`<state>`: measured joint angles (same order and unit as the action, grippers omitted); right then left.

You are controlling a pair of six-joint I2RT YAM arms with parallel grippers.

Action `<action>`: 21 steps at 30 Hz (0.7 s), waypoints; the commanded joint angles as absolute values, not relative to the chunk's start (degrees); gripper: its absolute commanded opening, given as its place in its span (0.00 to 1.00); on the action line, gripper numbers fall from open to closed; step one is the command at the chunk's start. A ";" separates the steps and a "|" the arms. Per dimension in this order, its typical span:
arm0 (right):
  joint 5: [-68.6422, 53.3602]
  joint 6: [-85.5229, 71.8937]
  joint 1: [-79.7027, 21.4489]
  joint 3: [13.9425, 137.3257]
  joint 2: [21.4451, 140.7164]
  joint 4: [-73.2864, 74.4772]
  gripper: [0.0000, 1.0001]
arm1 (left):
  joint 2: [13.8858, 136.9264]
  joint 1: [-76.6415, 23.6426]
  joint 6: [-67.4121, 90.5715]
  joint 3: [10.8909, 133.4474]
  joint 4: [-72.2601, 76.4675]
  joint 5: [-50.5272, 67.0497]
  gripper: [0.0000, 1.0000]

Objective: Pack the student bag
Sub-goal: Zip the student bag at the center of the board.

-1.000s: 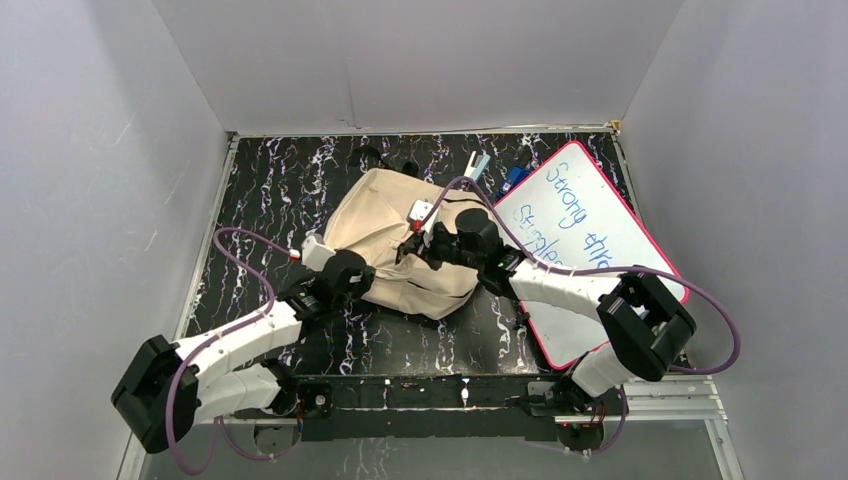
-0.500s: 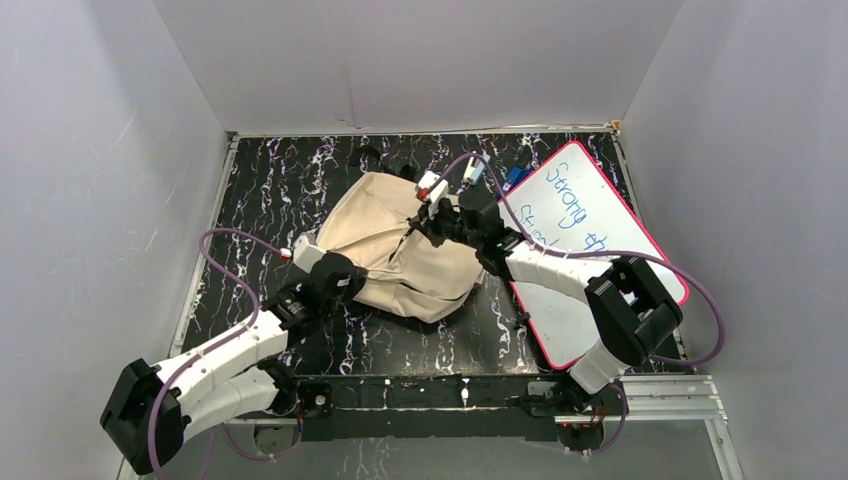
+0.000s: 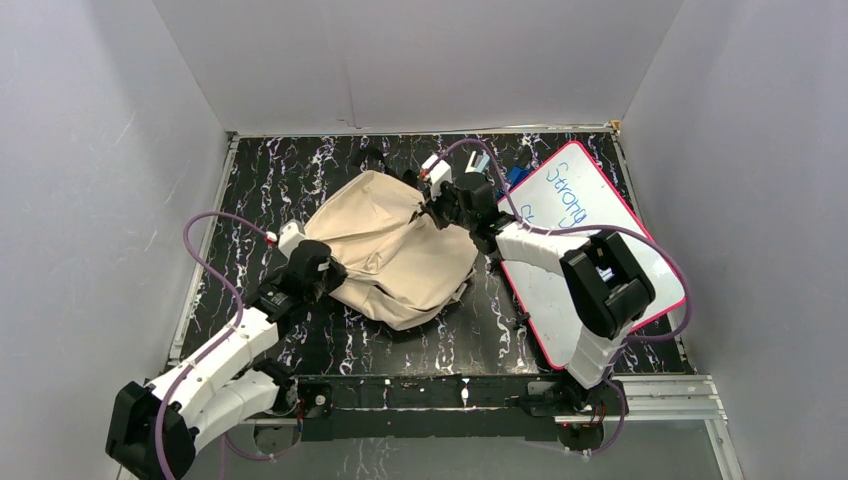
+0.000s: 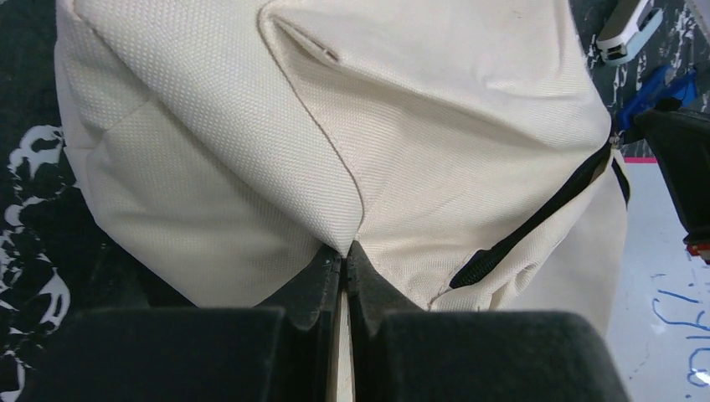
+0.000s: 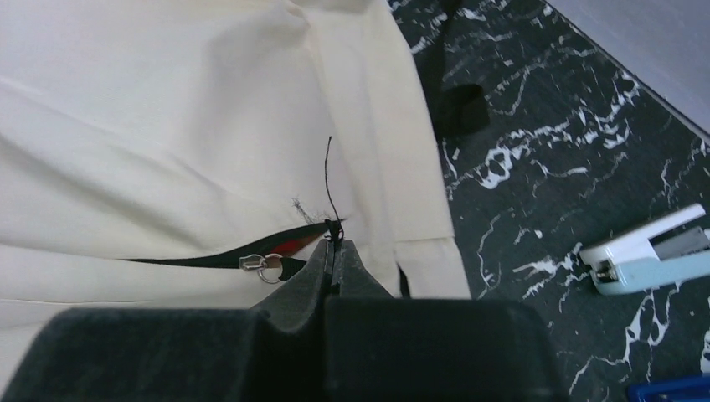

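Note:
The cream student bag lies in the middle of the black marbled table. My left gripper is shut on a fold of the bag's fabric at its near left corner. My right gripper is shut on the black zipper pull cord at the bag's far right side. The silver zipper slider sits just left of the right fingertips. The black zipper runs diagonally in the left wrist view.
A pink-framed whiteboard with blue writing lies right of the bag, under my right arm. A white and light blue stapler and a blue object lie at the back. Grey walls enclose the table.
The left gripper moved slightly left and the right gripper slightly right and away, stretching the bag. The right gripper moved toward the back edge with the zipper cord.

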<state>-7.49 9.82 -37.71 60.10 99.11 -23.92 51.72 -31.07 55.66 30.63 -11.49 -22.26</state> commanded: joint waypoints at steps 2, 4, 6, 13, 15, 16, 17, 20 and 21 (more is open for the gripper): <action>5.59 12.21 -33.29 65.15 102.55 -26.54 0.00 | 50.28 -25.65 47.36 33.75 -19.29 -24.54 0.00; 6.99 12.15 -32.78 66.27 104.08 -26.10 0.00 | 50.87 -24.23 46.77 34.49 -19.91 -23.58 0.00; 8.02 12.36 -32.23 67.73 105.88 -25.10 0.00 | 51.33 -23.12 46.58 34.90 -20.27 -22.86 0.00; -3.34 12.39 -31.53 67.73 105.90 -25.51 0.00 | 52.73 -21.39 40.97 38.40 -19.17 -16.78 0.25; -11.25 11.11 -31.55 66.35 103.82 -26.66 0.00 | 53.26 -21.42 37.61 40.70 -18.22 -12.91 0.38; -14.67 9.71 -31.50 66.02 103.01 -26.77 0.00 | 53.67 -21.44 35.80 41.73 -17.30 -10.24 0.43; -18.03 8.59 -31.47 65.82 102.16 -26.75 0.00 | 54.09 -21.45 33.64 42.86 -16.11 -7.37 0.49; -25.80 4.78 -31.50 64.91 100.15 -26.74 0.00 | 55.79 -21.64 29.49 46.13 -13.28 5.07 0.61; -27.41 3.64 -31.47 64.80 99.63 -26.31 0.00 | 56.17 -21.93 28.52 46.77 -11.88 8.06 0.62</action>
<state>-15.77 8.23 -31.92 65.23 105.21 -22.74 54.98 -21.54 36.62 42.13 -16.38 -7.03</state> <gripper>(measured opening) 0.012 0.591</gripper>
